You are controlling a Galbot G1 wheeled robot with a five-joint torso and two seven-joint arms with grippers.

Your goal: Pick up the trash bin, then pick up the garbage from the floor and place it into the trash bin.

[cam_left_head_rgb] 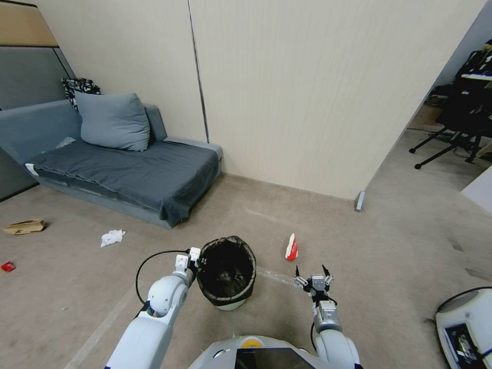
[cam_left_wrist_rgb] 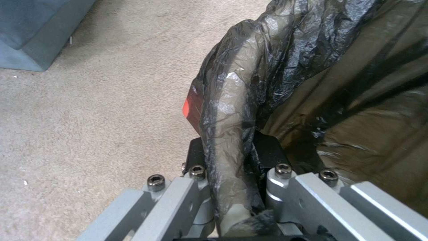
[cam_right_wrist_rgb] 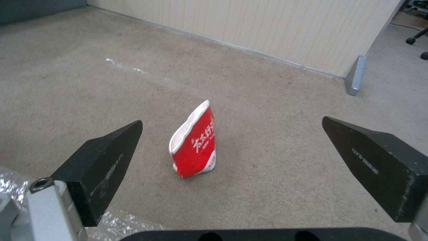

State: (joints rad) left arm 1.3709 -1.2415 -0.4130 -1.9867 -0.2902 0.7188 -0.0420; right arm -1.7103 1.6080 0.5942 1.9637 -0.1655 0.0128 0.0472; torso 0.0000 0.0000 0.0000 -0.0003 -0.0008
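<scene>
The trash bin point(cam_left_head_rgb: 226, 272), white with a crinkly black bag over its rim, is just in front of me on the floor point(cam_left_head_rgb: 359, 266). My left gripper point(cam_left_head_rgb: 198, 259) is shut on its near-left rim; the left wrist view shows the left gripper point(cam_left_wrist_rgb: 232, 150) pinching the bagged rim of the bin point(cam_left_wrist_rgb: 312, 67). I cannot tell whether the bin is off the carpet. A squashed red-and-white paper cup point(cam_left_head_rgb: 291, 247) stands right of the bin. My right gripper point(cam_left_head_rgb: 311, 270) hangs open just short of it, and the cup point(cam_right_wrist_rgb: 195, 144) stands ahead of the spread right gripper point(cam_right_wrist_rgb: 232, 121).
More garbage lies to the left: a white tissue point(cam_left_head_rgb: 112, 237), a tan paper bag point(cam_left_head_rgb: 24, 226) and a red wrapper point(cam_left_head_rgb: 7, 266). A grey sofa point(cam_left_head_rgb: 128, 164) stands at back left, a wall panel with a metal foot point(cam_left_head_rgb: 360, 201) behind, and an office chair point(cam_left_head_rgb: 456, 128) at far right.
</scene>
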